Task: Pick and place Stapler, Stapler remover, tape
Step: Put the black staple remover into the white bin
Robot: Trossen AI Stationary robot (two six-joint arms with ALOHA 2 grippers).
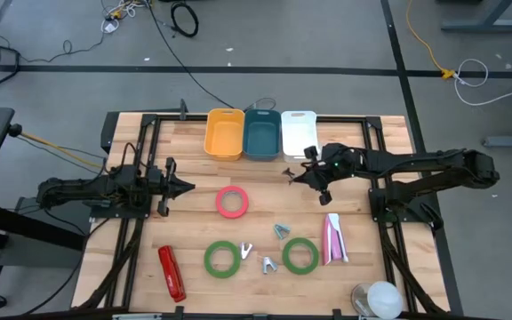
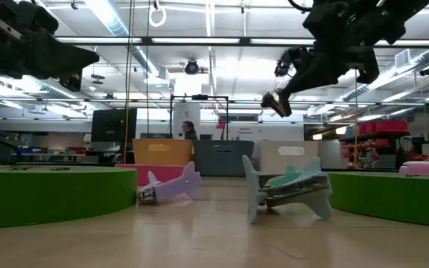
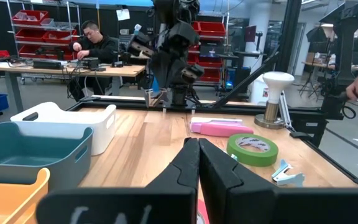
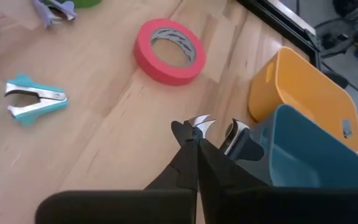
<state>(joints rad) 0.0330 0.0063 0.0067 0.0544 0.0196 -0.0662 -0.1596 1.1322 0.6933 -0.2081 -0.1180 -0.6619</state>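
Note:
My right gripper (image 1: 299, 174) hangs above the table in front of the white bin (image 1: 262, 133), shut on a small dark stapler remover (image 4: 219, 132). More stapler removers lie on the wood, a teal one (image 4: 33, 99) and a purple one (image 4: 55, 9) among them. The pinkish-red tape (image 1: 232, 202) lies flat mid-table, with two green tape rolls (image 1: 222, 259) (image 1: 300, 255) nearer the front. A red stapler (image 1: 171, 272) lies at the front left and a pink-and-white stapler (image 1: 333, 238) at the right. My left gripper (image 1: 185, 187) waits shut at the left, pointing level. My right gripper pinches the dark stapler remover between its two fingers; the remover's metal claws (image 4: 201, 122) stick out past the fingertips. The fingers slant downward, coming from the table's right side. The remover (image 2: 275, 103) is lifted clear of the table.
An orange bin (image 1: 224, 133), the teal bin and a white bin (image 1: 298, 132) stand in a row at the far edge. A white domed lamp (image 1: 380, 298) stands at the front right corner. A person sits at a bench (image 3: 92, 43) beyond the table.

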